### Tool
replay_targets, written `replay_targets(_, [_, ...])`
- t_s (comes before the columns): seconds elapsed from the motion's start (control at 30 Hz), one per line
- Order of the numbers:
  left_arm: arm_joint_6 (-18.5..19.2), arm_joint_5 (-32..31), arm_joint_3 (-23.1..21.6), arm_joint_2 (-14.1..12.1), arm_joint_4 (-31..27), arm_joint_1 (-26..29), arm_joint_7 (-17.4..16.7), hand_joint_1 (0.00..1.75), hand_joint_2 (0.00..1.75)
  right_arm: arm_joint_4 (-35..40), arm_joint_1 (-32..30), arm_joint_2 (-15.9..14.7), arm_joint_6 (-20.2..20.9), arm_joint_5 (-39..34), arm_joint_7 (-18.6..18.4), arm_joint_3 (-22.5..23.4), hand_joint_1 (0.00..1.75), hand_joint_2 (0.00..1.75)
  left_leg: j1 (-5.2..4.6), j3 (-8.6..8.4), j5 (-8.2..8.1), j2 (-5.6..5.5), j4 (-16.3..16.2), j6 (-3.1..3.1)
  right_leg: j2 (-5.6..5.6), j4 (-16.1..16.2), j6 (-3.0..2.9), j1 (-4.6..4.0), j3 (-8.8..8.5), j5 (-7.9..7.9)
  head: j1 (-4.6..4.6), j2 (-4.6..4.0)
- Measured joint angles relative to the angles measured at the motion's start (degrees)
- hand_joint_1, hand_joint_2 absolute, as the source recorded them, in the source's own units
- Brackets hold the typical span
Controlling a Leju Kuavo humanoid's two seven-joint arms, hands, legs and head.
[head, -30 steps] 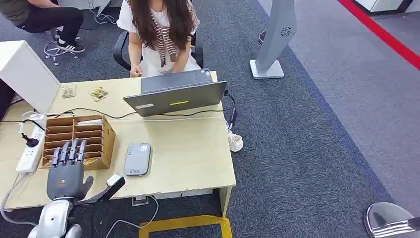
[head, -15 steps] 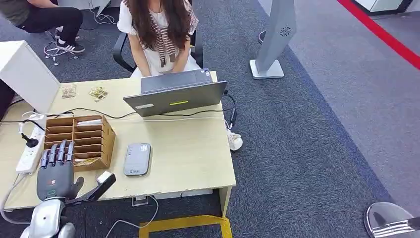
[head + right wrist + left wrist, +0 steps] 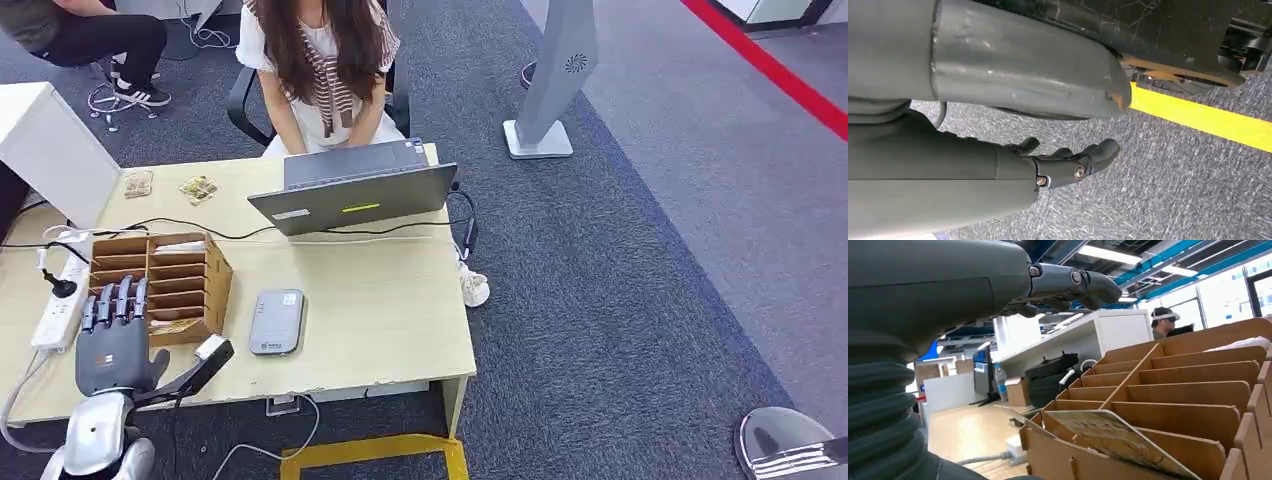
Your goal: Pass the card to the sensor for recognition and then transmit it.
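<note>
A patterned card (image 3: 172, 325) lies tilted in the nearest slot of the brown wooden organizer (image 3: 213, 272) on the table's left. In the left wrist view the card (image 3: 1108, 437) leans out of that front slot of the organizer (image 3: 1173, 385). My left hand (image 3: 113, 340) hovers at the organizer's near left corner, fingers straight and apart, thumb spread toward the right, holding nothing; its fingers (image 3: 1068, 282) reach above the slots. The grey flat sensor (image 3: 277, 321) lies right of the organizer. My right hand (image 3: 1063, 165) hangs over the carpet, fingers loosely bent, empty.
An open laptop (image 3: 350, 195) stands at the table's far side, with a seated person (image 3: 320, 60) behind it. A white power strip (image 3: 58, 305) and cables lie left of the organizer, and a white box (image 3: 50, 150) stands at the far left. A grey stand (image 3: 555, 80) is on the carpet.
My left hand has shifted left, from in front of the organizer's middle to its near left corner. The person's arms have moved slightly.
</note>
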State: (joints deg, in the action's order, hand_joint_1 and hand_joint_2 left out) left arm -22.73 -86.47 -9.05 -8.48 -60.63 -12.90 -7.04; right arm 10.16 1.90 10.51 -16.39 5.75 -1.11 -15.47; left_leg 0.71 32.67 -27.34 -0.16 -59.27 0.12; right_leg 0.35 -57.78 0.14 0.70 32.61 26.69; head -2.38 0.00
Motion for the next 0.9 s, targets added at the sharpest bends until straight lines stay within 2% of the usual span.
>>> replay_targets(0.9, [-2.06,0.33,0.04,1.88,3.39,-2.53,0.41,0.00,1.75,0.00,0.06,0.04,0.37,1.40,-0.35,0.00,0.00,0.00,0.00,0.00,0.01,0.00,0.00,-0.01,0.00,0.00,0.00,0.00,0.00,-0.01,0.00,0.00])
